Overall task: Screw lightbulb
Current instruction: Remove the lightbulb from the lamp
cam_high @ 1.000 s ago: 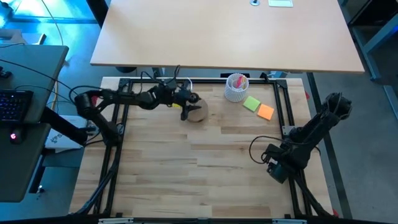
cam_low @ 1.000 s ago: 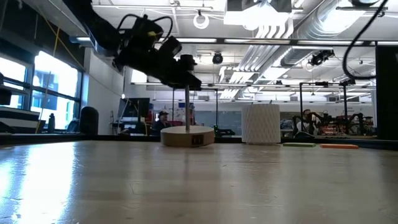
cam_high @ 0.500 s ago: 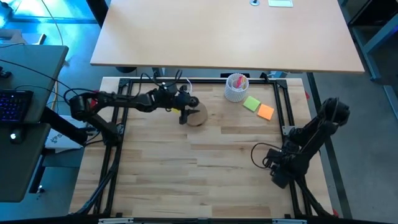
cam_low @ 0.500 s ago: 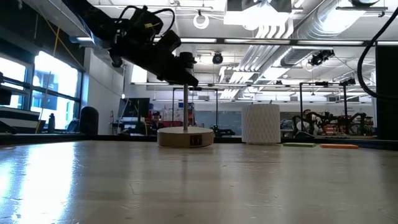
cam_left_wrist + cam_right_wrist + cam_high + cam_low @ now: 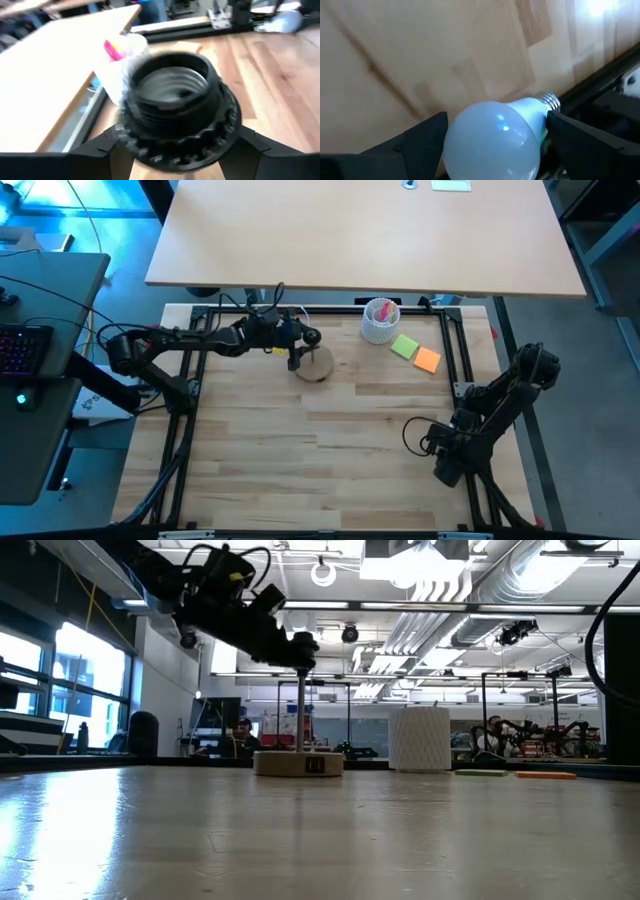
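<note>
The round wooden stand (image 5: pixel 316 366) rests flat on its base (image 5: pixel 298 762) at the table's far middle. A thin post carries the black socket (image 5: pixel 175 95), which has no bulb in it. My left gripper (image 5: pixel 299 343) reaches in from the table's left and is shut on that socket. The white lightbulb (image 5: pixel 492 142) lies by the table's right rail, its screw base (image 5: pixel 551 101) toward the rail. My right gripper (image 5: pixel 446 461) points steeply down over it, open, one finger on each side of the bulb. Whether the fingers touch the bulb, I cannot tell. My left gripper pinches the socket's ribbed collar (image 5: pixel 131 141) between its two fingers, one on each side. The fingers come nearly level from the table's left, slanting a little downward. The socket stands upright on its post (image 5: pixel 301 705), and the stand's base is on the table.
A white perforated cup (image 5: pixel 380 320) with pink contents stands right of the stand at the far edge. A green pad (image 5: pixel 405 346) and an orange pad (image 5: pixel 427 360) lie beside it. Black frame rails (image 5: pixel 465 370) border the table. Bare wood fills the middle and near side.
The stand's base was tipped with one edge off the table and now lies flat. My left gripper has risen a little with the socket. My right gripper has sunk toward the table at the right rail and rolled somewhat.
</note>
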You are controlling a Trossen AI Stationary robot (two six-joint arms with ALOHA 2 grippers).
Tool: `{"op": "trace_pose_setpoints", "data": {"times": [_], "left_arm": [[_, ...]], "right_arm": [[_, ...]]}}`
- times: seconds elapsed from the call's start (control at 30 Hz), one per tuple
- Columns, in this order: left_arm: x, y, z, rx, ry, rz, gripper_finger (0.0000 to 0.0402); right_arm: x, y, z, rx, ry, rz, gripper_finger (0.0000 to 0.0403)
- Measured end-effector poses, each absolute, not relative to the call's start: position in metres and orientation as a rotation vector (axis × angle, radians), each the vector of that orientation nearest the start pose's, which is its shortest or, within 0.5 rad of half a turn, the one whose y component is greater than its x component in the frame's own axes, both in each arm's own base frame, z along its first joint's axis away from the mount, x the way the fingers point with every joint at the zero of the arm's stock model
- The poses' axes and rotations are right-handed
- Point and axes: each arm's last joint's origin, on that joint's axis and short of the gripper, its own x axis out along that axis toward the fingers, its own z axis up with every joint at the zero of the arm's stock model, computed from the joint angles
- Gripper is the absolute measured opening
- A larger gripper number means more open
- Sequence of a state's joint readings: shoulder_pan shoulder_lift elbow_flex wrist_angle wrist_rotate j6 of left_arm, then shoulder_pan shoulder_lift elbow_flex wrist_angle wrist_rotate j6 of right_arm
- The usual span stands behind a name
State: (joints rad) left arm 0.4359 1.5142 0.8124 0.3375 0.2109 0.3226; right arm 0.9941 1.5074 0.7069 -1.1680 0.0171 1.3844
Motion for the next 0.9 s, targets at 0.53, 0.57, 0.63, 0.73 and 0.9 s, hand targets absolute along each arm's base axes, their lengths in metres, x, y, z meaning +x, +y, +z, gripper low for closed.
{"op": "trace_pose_setpoints", "data": {"times": [0.53,0.57,0.63,0.73,0.9], "left_arm": [[0.272,0.127,0.246,0.266,0.424,0.33,0.0226],[0.272,0.126,0.245,0.264,0.435,0.33,0.0226],[0.272,0.126,0.244,0.262,0.443,0.331,0.0225],[0.271,0.126,0.244,0.26,0.448,0.326,0.0225],[0.27,0.128,0.244,0.232,0.405,0.184,0.0226]], "right_arm": [[0.113,0.149,0.155,0.021,1.555,-0.666,0.0281],[0.112,0.147,0.154,0.016,1.566,-0.675,0.0278],[0.11,0.146,0.153,0.016,1.58,-0.686,0.0272],[0.11,0.146,0.153,0.013,1.571,-0.687,0.0268],[0.114,0.144,0.152,0.012,1.506,-0.697,0.0266]]}}
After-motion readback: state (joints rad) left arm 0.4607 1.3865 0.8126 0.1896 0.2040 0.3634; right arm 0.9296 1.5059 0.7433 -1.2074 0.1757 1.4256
